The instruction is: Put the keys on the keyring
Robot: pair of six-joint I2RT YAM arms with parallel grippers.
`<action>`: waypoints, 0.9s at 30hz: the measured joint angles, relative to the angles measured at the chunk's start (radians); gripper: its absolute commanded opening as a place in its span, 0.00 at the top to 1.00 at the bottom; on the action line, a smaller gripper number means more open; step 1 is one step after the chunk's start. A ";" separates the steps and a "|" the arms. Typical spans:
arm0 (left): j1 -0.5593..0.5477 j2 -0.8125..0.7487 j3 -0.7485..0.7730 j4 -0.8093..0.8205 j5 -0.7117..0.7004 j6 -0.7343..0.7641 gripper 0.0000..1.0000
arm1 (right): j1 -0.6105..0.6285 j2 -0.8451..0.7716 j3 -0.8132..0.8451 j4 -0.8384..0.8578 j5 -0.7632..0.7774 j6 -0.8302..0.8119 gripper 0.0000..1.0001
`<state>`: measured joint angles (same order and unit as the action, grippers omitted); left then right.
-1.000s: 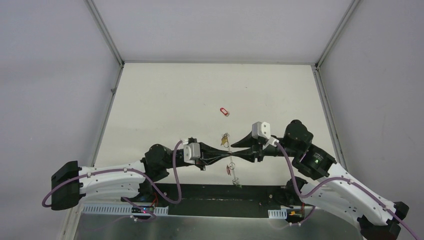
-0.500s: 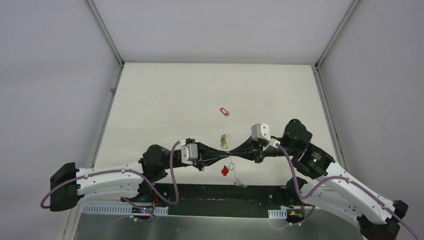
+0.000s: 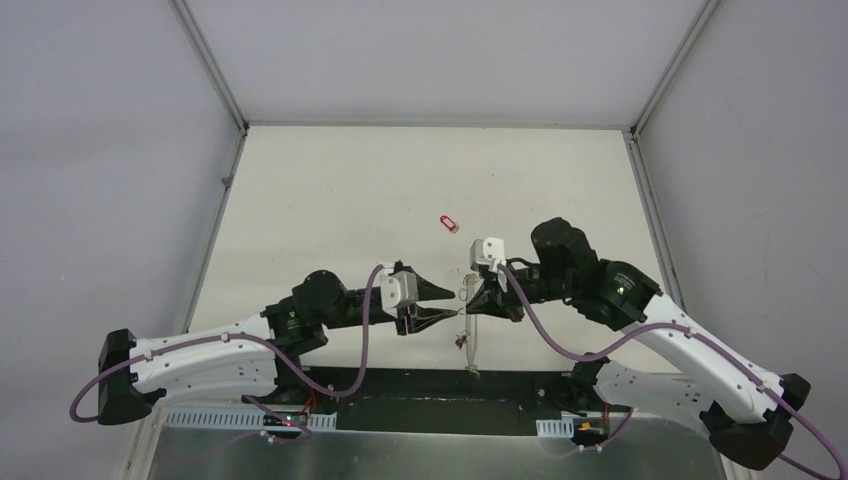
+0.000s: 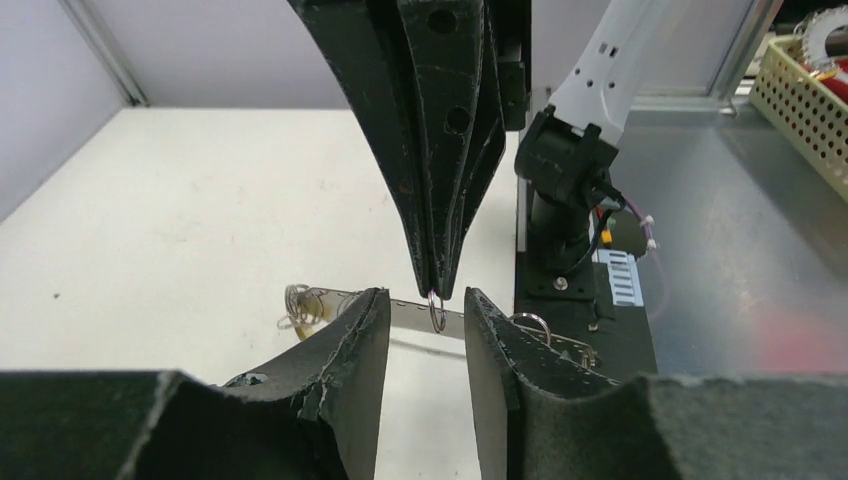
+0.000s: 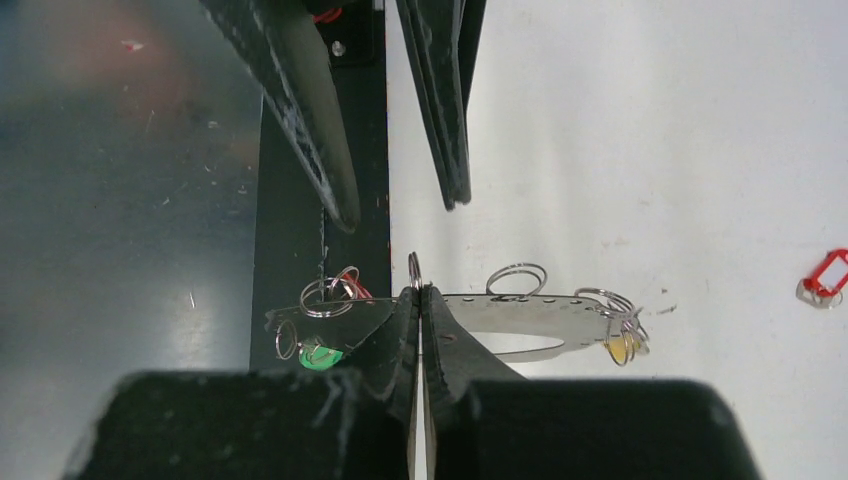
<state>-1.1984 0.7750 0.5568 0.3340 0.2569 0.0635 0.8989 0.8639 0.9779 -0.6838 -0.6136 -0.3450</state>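
Looking down from the overhead camera, I see both arms meeting tip to tip above the near part of the white table (image 3: 330,200). Between them hangs the keyring (image 3: 468,322), a large thin grey metal hoop, held clear of the surface.

In the right wrist view, the right gripper (image 5: 420,296) has its two black fingers pressed together on a small silver wire split ring (image 5: 414,270) that stands up at the hoop's band. I cannot tell whether the band itself is also pinched. The left gripper (image 4: 425,305) has its fingers apart, both on the same side of the hoop, touching nothing that I can see.

More split rings sit along the hoop. A green oval plastic tag (image 5: 318,353) dangles at one end and a yellow oval plastic tag (image 5: 622,347) at the other, with a hanging red tag (image 3: 459,341) near the green one. The tiny silver keys are too small for me to make out.

A loose red plastic tag (image 3: 450,223) lies alone on the table, farther back and well apart from both grippers.
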 measured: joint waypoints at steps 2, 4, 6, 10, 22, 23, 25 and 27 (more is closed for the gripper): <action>0.000 0.043 0.039 -0.058 0.002 0.005 0.66 | 0.000 0.035 0.042 -0.065 0.018 -0.017 1.00; 0.000 0.089 0.068 -0.099 0.006 0.006 0.66 | 0.000 0.068 0.073 -0.118 0.032 -0.027 1.00; 0.000 0.134 0.091 -0.137 0.011 0.008 0.67 | 0.000 0.092 0.093 -0.159 0.039 -0.032 1.00; 0.000 0.194 0.113 -0.171 0.022 0.008 0.72 | 0.000 0.117 0.111 -0.209 0.048 -0.038 1.00; 0.000 0.228 0.125 -0.191 0.058 0.009 0.87 | 0.002 0.118 0.111 -0.229 0.049 -0.039 1.00; 0.000 0.228 0.125 -0.190 0.059 0.007 0.85 | 0.002 0.118 0.111 -0.229 0.048 -0.039 1.00; 0.000 0.229 0.125 -0.183 0.059 0.004 0.85 | 0.002 0.118 0.111 -0.227 0.048 -0.039 1.00; 0.000 0.230 0.125 -0.169 0.059 0.002 0.93 | 0.002 0.118 0.111 -0.226 0.045 -0.039 1.00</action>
<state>-1.1984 1.0046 0.6819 0.1650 0.3161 0.0650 0.9012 0.9821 1.0893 -0.9096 -0.5690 -0.3840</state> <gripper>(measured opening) 0.153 0.005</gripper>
